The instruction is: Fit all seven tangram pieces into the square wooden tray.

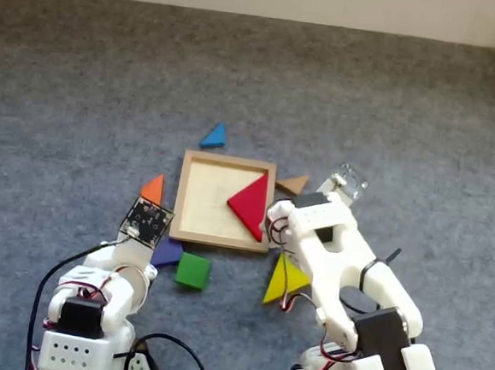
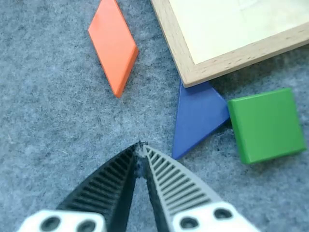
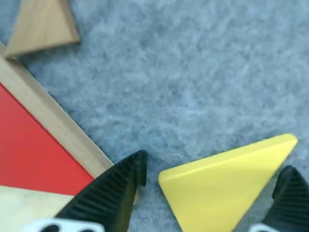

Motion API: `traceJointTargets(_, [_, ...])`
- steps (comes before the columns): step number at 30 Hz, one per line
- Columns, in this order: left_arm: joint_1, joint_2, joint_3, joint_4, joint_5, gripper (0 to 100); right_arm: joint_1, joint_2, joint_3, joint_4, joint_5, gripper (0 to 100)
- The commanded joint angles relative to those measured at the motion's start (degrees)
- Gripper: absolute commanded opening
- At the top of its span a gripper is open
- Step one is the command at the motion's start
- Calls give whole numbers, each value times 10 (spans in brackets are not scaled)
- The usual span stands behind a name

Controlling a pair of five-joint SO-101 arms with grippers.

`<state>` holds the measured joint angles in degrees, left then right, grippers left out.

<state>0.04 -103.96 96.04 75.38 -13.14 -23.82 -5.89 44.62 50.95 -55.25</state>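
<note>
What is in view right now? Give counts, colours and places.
wooden tray: 1, pale wood, centre
red triangle: 1, red, inside tray, right side
light blue triangle: 1, light blue, beyond tray's far edge
orange parallelogram: 1, orange, left of tray
dark blue triangle: 1, dark blue, at tray's near left corner
green square: 1, green, beside dark blue triangle
tan triangle: 1, tan, off tray's far right corner
yellow triangle: 1, yellow, near right of tray
grey mat: 1, grey, under everything
left tool: 1, black and grey, shut, by dark blue triangle
right tool: 1, black, open, astride yellow triangle
</note>
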Motion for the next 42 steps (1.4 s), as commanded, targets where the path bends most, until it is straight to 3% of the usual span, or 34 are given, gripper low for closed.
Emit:
traceJointTargets(1, [-2,-3,11,3,4,7,-6,-5,0,-9,-3,396])
traceJointTargets(9, [-2,-3,11,3,4,7,-5,-5,2,-9,-3,386])
traceJointTargets(15, [-2,-3,11,3,4,7,-4,-5,2,-9,-3,273])
traceJointTargets(22, [-2,-3,11,3,4,7,21,-10,2,-9,-2,273])
traceJointTargets(30, [-2,-3,11,3,4,7,27,-12,-3,-8,71,275])
traceJointTargets(36, [-2,-3,11,3,4,7,24,-12,-4,-9,78,275])
traceJointTargets(42, [-2,-3,11,3,4,7,-30,-7,-3,-12,78,275])
